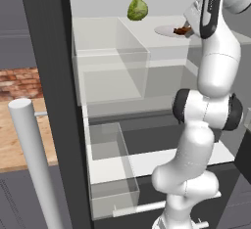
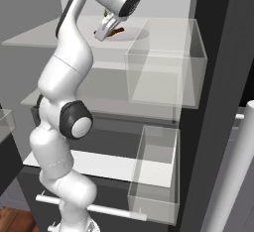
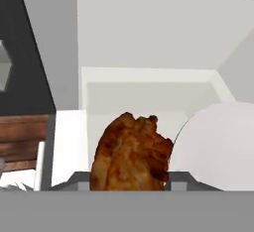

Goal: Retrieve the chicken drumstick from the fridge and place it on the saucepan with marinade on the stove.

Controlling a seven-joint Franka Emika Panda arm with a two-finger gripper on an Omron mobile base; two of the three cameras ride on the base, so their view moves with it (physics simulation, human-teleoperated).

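The gripper [image 3: 130,179] is clenching the drumstick [image 3: 131,154] just above the white plate [image 1: 166,31] inside the open fridge [image 1: 105,39], cabbage [image 1: 138,9] sitting behind.

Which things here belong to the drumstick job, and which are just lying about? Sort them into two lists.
Part of the job:
- chicken drumstick, between the finger tips of the gripper
- fridge, door open

Just lying about:
- white plate on the shelf under the drumstick
- green leafy vegetable further back on the same shelf
- clear door bins
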